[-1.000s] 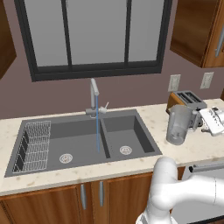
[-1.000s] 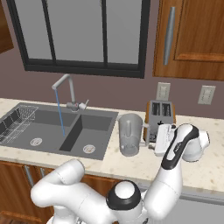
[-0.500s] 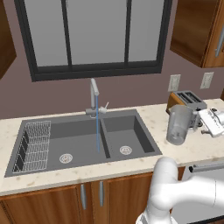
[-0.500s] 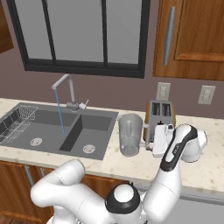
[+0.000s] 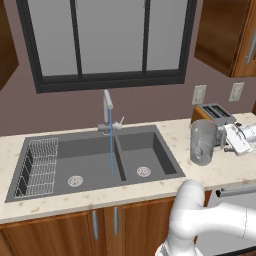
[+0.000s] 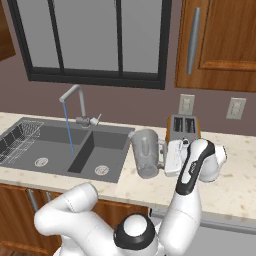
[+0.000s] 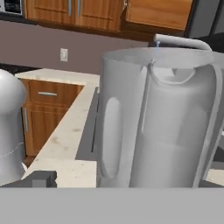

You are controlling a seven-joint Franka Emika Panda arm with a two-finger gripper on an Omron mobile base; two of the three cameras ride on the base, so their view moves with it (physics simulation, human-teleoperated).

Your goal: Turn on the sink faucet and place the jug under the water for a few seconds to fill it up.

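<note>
The jug (image 6: 145, 152) stands tipped a little toward the sink on the counter right of the sink (image 6: 55, 145), its side handle turned toward my hand. My gripper (image 6: 167, 156) is level with that handle and open, fingers spread at the jug's side without a grip that I can see. In the hand view the jug (image 7: 162, 118) looms very close, and one dark fingertip (image 7: 41, 178) shows at the lower left. The sink faucet (image 5: 107, 111) stands behind the divider of the sink (image 5: 60, 150), and the water (image 5: 111, 150) falls from it in a thin blue stream.
A brown-sided toaster (image 6: 182, 127) stands just behind the jug and my hand, against the wall. A wire rack (image 5: 40, 165) fills the sink's left end. Wall outlets (image 6: 186, 104) sit above the counter, and a cabinet (image 6: 220, 40) hangs overhead.
My hand has edged left toward the jug's handle. The jug has tilted left toward the sink and the water keeps running.
</note>
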